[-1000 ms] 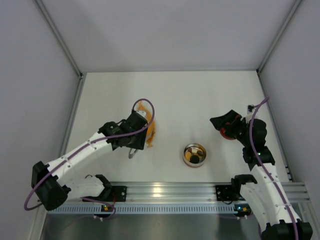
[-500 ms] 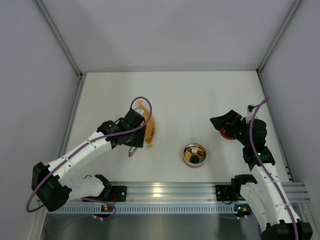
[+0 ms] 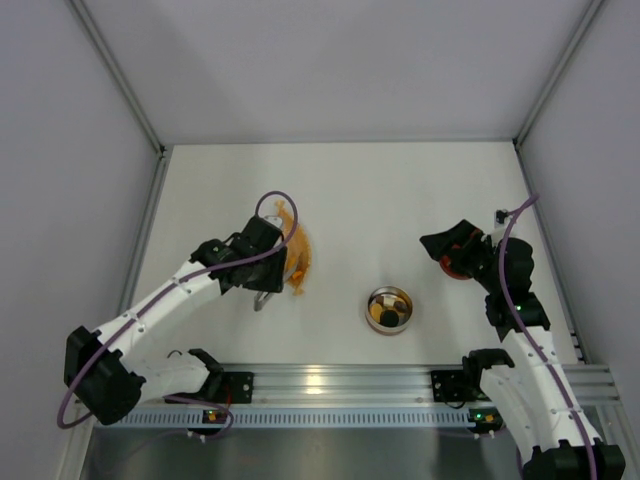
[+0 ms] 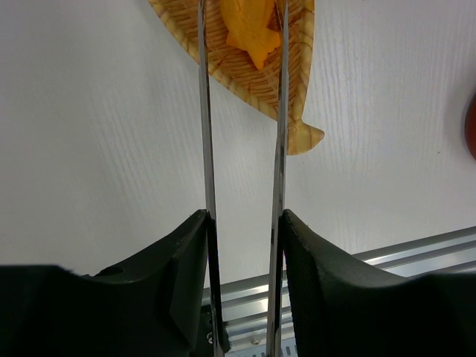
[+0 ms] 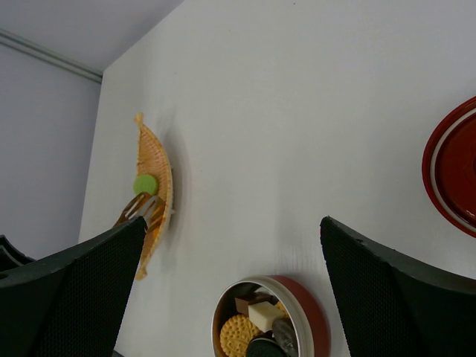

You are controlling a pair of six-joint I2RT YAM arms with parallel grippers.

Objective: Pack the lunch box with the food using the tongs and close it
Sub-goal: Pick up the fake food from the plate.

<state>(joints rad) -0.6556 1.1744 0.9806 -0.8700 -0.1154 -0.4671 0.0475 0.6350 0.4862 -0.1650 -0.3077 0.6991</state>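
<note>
White table [image 3: 400, 190] bears woven tray [image 4: 297, 89], lunch box [image 3: 370, 305] and red lid [image 5: 454, 167].

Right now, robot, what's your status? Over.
Left gripper holds tongs astride orange fish. Right gripper open, empty. Lunch box part-filled, lid off. Nothing seen blocking.

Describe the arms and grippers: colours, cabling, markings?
Left arm and right arm: white link shells, black joints, a loose purple cable along each. Left gripper and right gripper are black; the right's fingers look mesh-textured. Green light on the right arm. No legible markings.
</note>
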